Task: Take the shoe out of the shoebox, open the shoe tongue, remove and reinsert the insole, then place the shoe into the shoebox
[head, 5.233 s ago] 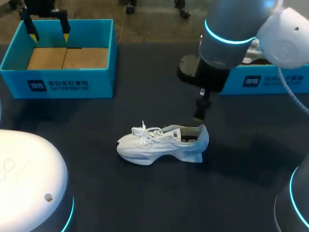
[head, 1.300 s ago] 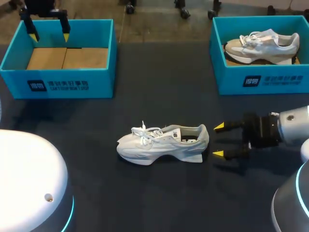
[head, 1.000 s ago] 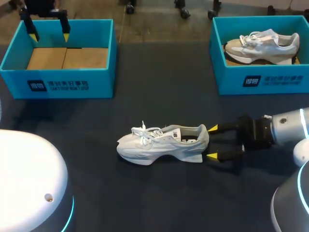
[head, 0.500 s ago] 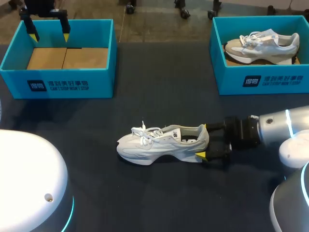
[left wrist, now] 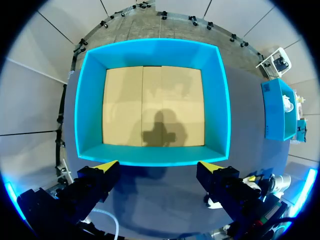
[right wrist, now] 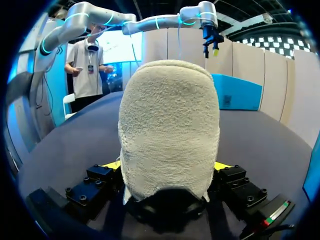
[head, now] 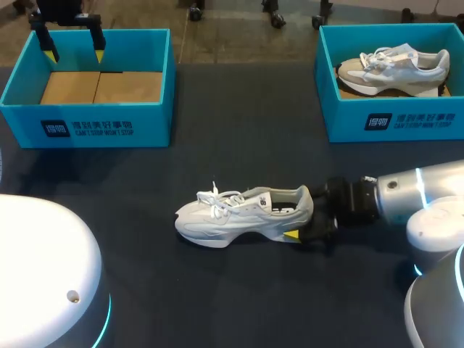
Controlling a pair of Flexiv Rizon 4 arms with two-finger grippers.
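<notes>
From above, the white shoe (head: pixel 243 214) lies on its sole on the dark worktop (head: pixel 217 290), out in the middle, well apart from both boxes. So the first job, taking it out, looks done. The right tool (head: pixel 304 214) is at the heel, low and flat to the worktop. The blue shoebox (head: pixel 87 127) on my left has only brown card inside. The left tool (head: pixel 74 54) hangs over its far side. Another box (head: pixel 391 123) on my right holds a second shoe (head: pixel 391 61).

From the left wrist, the left tool (left wrist: pixel 159 167) is spread wide and holds nothing, above the near wall of the shoebox (left wrist: pixel 150 52).

From the right wrist, the heel of the shoe (right wrist: pixel 169 125) sits right inside the right tool (right wrist: pixel 167 167). I cannot tell if it is squeezing the heel.

I cannot see if the tongue and insole jobs are done. Putting the shoe into a box is left to do, I think
</notes>
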